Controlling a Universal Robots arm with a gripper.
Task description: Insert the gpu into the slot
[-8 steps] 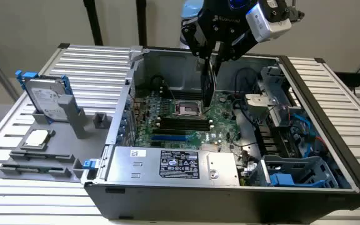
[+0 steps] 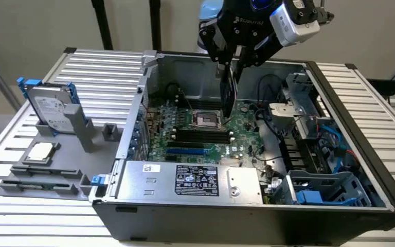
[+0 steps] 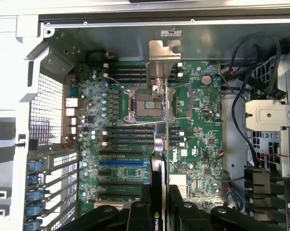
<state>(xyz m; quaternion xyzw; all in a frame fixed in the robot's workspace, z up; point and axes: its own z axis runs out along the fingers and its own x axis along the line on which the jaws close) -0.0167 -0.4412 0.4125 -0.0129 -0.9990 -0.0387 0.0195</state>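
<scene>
The gpu [image 2: 229, 87], a thin black card, hangs edge-down over the open computer case, above the motherboard's back half near the CPU socket. My gripper [image 2: 237, 54] is shut on its upper part. In the wrist view the gpu [image 3: 164, 139] appears edge-on, its silvery bracket [image 3: 163, 54] at the far end, and my gripper [image 3: 160, 214] clamps it between black fingers [image 3: 186, 214]. The slot [image 2: 185, 151], a bright-blue strip, lies on the motherboard nearer the power supply, to the exterior view's left of the card. The wrist view shows the slot [image 3: 123, 163] apart from the card's edge.
A silver labelled power supply [image 2: 191, 180] fills the case's near side. Black memory strips [image 2: 201, 136] and the CPU socket [image 2: 204, 119] lie under the card. Cables and drive cages [image 2: 321, 149] crowd the exterior view's right. A hard drive [image 2: 50, 110] stands on the grey fixture outside the case.
</scene>
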